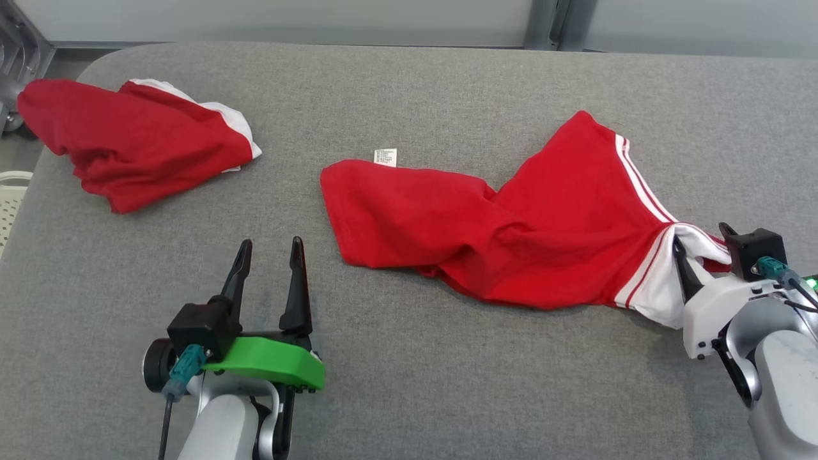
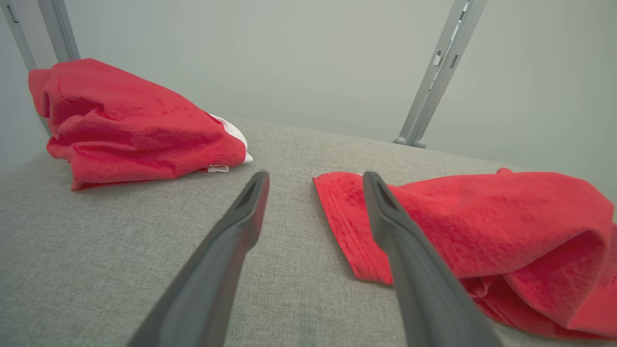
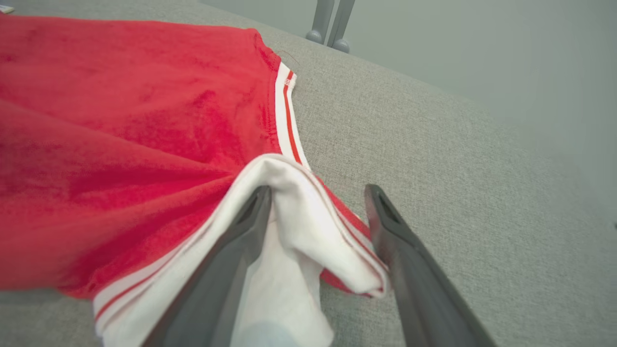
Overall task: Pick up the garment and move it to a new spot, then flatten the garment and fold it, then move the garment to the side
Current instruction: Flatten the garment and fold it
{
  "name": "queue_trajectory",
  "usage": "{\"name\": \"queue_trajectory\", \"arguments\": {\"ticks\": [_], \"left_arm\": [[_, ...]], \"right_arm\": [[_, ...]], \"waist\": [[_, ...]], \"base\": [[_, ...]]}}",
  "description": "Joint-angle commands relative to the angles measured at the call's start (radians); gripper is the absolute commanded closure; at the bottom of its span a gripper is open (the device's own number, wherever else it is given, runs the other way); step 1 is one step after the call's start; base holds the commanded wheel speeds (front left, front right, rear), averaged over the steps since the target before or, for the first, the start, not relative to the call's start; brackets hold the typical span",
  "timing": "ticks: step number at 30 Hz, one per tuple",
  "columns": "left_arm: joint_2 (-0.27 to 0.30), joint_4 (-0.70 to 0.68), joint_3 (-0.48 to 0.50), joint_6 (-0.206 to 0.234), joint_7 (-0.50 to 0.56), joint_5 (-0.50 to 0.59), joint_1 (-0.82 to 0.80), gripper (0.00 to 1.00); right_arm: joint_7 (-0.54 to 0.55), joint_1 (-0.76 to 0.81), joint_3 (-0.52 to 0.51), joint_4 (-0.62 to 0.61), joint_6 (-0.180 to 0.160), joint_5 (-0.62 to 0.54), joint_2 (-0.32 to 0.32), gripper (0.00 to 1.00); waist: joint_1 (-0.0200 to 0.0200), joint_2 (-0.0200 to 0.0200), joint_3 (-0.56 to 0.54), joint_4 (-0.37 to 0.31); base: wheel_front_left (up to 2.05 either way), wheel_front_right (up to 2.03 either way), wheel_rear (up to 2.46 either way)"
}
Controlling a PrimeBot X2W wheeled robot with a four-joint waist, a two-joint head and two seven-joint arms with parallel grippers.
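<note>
The garment (image 1: 505, 236) is a red shirt with white striped trim. It lies twisted and crumpled on the grey padded table (image 1: 415, 383), from the centre to the right. A small white label (image 1: 385, 156) shows at its far left corner. My right gripper (image 1: 703, 246) is at the garment's white-trimmed right end, jaws open. In the right wrist view a white fold (image 3: 308, 231) lies loosely between the fingers of the right gripper (image 3: 318, 193). My left gripper (image 1: 271, 246) stands open over bare table, left of the garment's hem (image 2: 347, 231), with nothing between its fingers (image 2: 250, 202).
A second red and white garment (image 1: 134, 144) lies bunched at the table's far left corner, seen too in the left wrist view (image 2: 135, 130). A white slatted object (image 1: 9, 198) sits beyond the left edge. Metal frame posts (image 2: 438, 72) stand behind the table.
</note>
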Motion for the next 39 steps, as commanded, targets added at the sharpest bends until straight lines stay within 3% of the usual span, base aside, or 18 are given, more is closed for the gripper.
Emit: {"name": "queue_trajectory", "arguments": {"ticks": [1,9,20,29,39], "left_arm": [[0.003,0.004,0.003,-0.003,-0.003,0.005,0.008,0.00],[0.003,0.013,-0.001,-0.013,-0.003,0.013,0.020,0.00],[0.006,0.102,-0.018,-0.041,-0.003,0.009,0.039,0.00],[0.047,0.216,-0.093,-0.057,0.020,0.088,-0.016,0.00],[0.091,0.444,-0.129,-0.018,0.029,0.169,-0.178,0.00]], "right_arm": [[-0.014,-0.009,-0.009,0.008,-0.002,-0.015,-0.006,0.00],[-0.073,0.016,-0.074,0.006,-0.002,0.006,0.027,0.00],[-0.088,0.122,-0.151,-0.104,-0.002,0.024,0.074,0.00],[-0.095,0.151,-0.119,-0.197,-0.002,0.044,0.114,0.00],[-0.113,0.113,-0.063,-0.239,-0.002,0.057,0.141,0.00]], "waist": [[0.0000,0.0000,-0.008,-0.013],[0.0000,0.0000,-0.023,-0.075],[0.0000,0.0000,-0.043,-0.165],[0.0000,0.0000,-0.043,-0.210],[0.0000,0.0000,0.011,-0.269]], "base": [[0.00,0.00,0.00],[0.00,0.00,0.00],[0.00,0.00,0.00],[0.00,0.00,0.00],[0.00,0.00,0.00]]}}
